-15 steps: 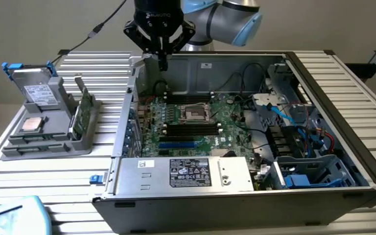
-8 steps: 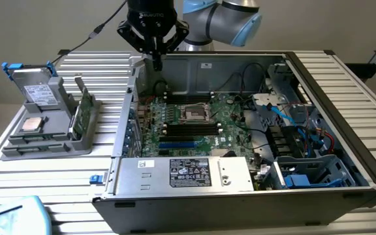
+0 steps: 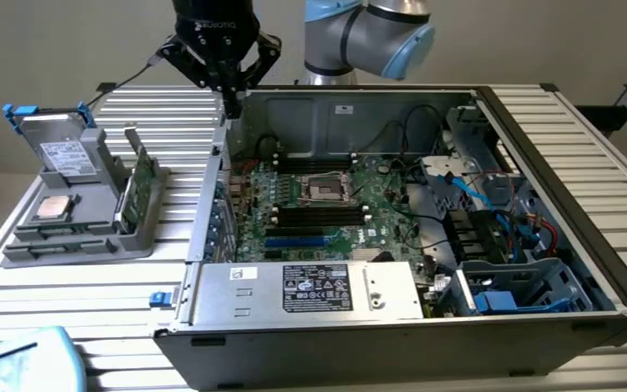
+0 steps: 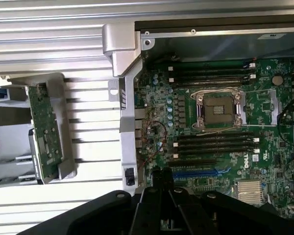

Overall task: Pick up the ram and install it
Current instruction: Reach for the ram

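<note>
Hovering empty, the claw (image 3: 229, 106) hangs well apart from the ram (image 3: 143, 186).

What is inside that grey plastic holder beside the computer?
A thin green expansion card on edge, a square silver processor chip, a boxy grey drive. Their undersides are hidden.

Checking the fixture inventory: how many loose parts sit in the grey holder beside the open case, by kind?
expansion card: 1
processor chip: 1
drive: 1
Total: 3, all in the grey holder
</note>
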### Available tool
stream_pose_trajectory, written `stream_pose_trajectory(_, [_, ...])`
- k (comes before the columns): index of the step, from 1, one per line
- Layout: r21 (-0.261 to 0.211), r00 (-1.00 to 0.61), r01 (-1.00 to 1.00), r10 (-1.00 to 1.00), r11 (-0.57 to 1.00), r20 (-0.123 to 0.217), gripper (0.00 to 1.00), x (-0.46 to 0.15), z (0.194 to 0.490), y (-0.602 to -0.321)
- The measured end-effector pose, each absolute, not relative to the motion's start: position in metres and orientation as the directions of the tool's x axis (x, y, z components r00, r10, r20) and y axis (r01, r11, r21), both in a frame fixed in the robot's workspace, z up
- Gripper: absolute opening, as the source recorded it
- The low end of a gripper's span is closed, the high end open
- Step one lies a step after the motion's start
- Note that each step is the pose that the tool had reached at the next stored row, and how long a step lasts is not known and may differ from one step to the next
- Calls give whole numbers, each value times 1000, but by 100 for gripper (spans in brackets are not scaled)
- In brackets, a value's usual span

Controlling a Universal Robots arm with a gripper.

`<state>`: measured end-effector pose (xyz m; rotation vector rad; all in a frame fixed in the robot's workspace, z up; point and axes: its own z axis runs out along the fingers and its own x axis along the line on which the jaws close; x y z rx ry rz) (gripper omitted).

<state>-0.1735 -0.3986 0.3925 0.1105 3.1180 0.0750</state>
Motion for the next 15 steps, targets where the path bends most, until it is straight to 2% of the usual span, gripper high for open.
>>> stream_pose_trajectory(15, [49, -997, 70, 71, 996, -19, 11, -242, 391, -399])
